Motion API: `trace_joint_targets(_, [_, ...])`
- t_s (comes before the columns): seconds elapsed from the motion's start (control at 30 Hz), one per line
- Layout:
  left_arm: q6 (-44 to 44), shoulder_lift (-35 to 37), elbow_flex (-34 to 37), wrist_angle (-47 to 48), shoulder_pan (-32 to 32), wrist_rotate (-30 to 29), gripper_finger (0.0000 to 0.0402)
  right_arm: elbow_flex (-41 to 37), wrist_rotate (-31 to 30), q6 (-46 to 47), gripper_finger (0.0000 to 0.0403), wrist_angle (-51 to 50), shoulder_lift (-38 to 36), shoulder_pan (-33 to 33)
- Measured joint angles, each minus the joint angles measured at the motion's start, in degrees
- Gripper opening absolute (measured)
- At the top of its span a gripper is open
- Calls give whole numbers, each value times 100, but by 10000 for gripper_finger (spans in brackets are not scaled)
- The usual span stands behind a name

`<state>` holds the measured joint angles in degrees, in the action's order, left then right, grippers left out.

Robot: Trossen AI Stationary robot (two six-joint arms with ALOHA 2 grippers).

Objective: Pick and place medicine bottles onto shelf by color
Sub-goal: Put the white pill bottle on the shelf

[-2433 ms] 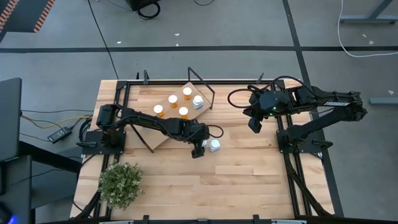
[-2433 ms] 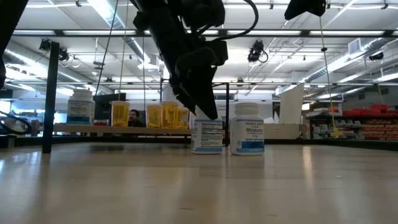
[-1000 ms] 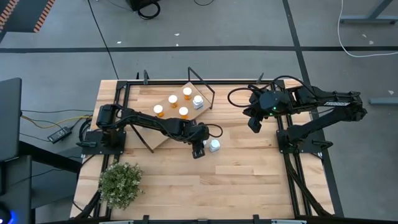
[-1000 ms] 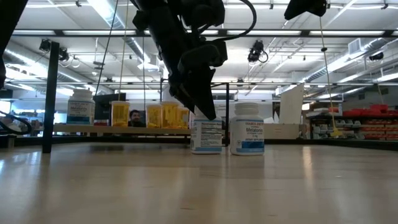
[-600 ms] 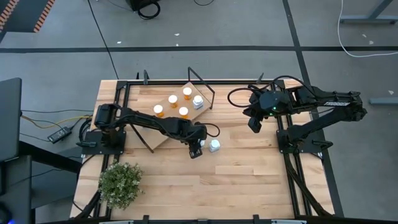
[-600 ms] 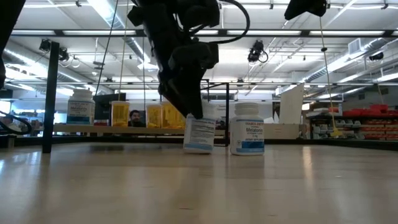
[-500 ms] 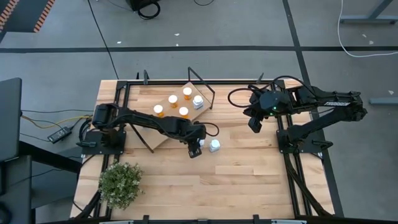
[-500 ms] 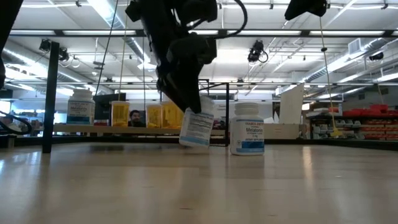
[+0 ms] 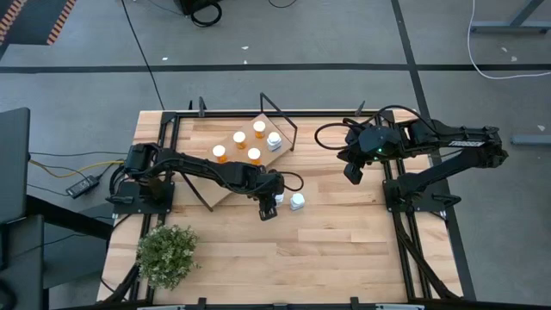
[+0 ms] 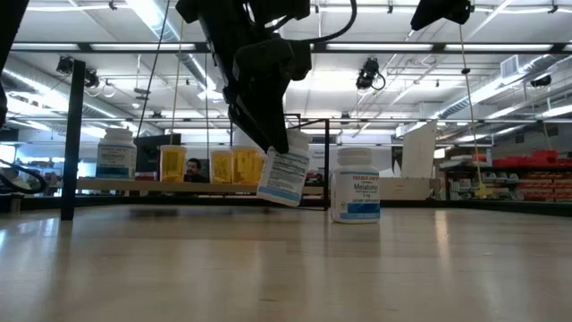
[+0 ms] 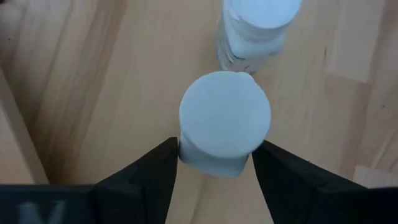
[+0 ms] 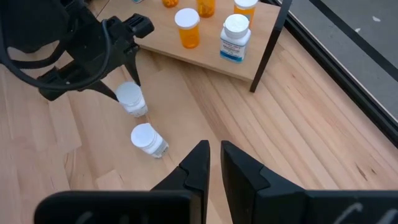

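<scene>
The left tool gripped a white bottle, tilted and lifted off the tabletop; the shelf lay just behind it, toward the left arm's base.

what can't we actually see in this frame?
- Held white bottle: its label and base are hidden in the left wrist view by its own cap.
- Label text on the second white bottle: too small in the low view.
- Left gripper: covers most of the held bottle in the high view.
- Shelf: arm crosses its near part.
</scene>
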<state>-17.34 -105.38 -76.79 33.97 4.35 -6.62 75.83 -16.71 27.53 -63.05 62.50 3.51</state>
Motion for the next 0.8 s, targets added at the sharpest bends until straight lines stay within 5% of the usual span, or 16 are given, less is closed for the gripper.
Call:
trace_joint_targets(0.37, [186, -277, -5, -288, 1, -46, 222, 0, -15, 4, 47, -3, 0, -2])
trace_joint_targets(0.8, [125, -195, 0, -377, -1, -89, 310, 0, -7, 52, 47, -39, -2, 0])
